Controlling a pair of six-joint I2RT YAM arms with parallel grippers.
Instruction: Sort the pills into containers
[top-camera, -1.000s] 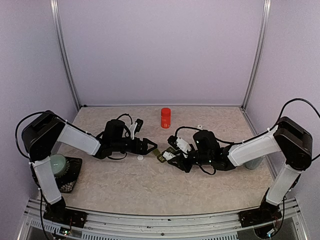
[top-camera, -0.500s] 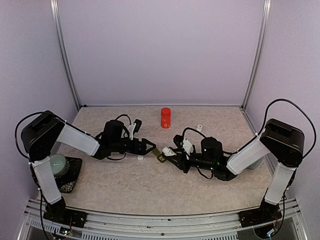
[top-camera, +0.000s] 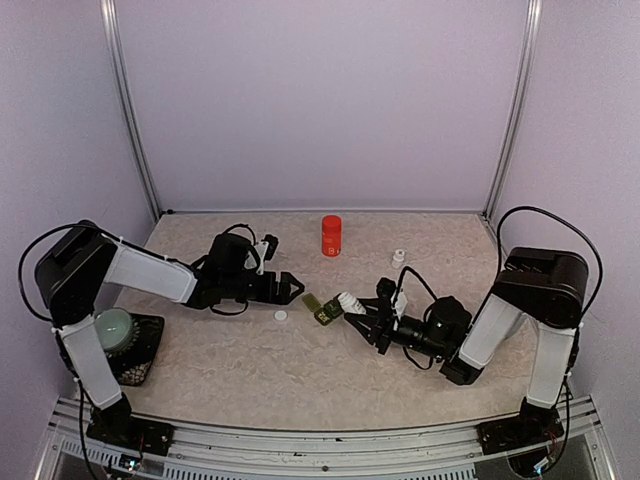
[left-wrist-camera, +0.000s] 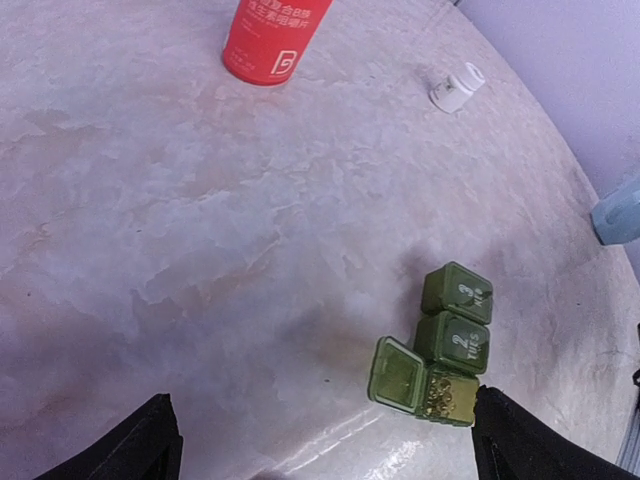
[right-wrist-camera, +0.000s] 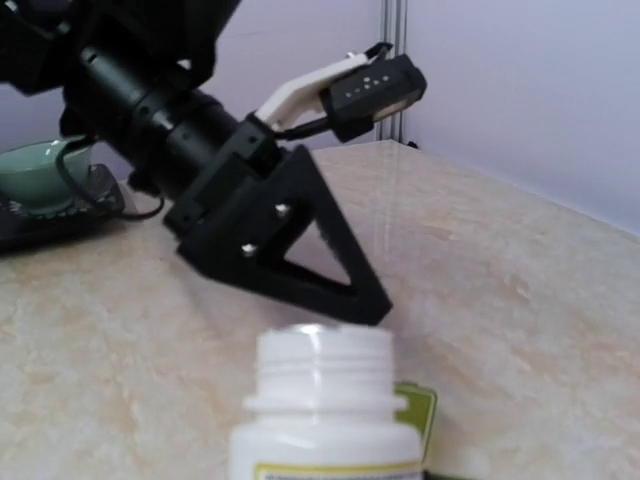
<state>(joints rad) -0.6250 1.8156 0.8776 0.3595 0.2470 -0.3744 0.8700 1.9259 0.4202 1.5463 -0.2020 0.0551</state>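
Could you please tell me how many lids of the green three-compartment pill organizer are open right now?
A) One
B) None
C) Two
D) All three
A: in the left wrist view the green pill organizer has only its end lid flipped up, showing a yellowish inside, while the compartment marked 2 and the compartment marked 3 are closed.

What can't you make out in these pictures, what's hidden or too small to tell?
- Left wrist view: what lies in the open compartment of the containers is too small and blurred to count.
- Right wrist view: the inside of the white bottle, seen side-on; its label is cut off by the bottom edge.
- Top external view: where the right hand meets the bottle, too small.
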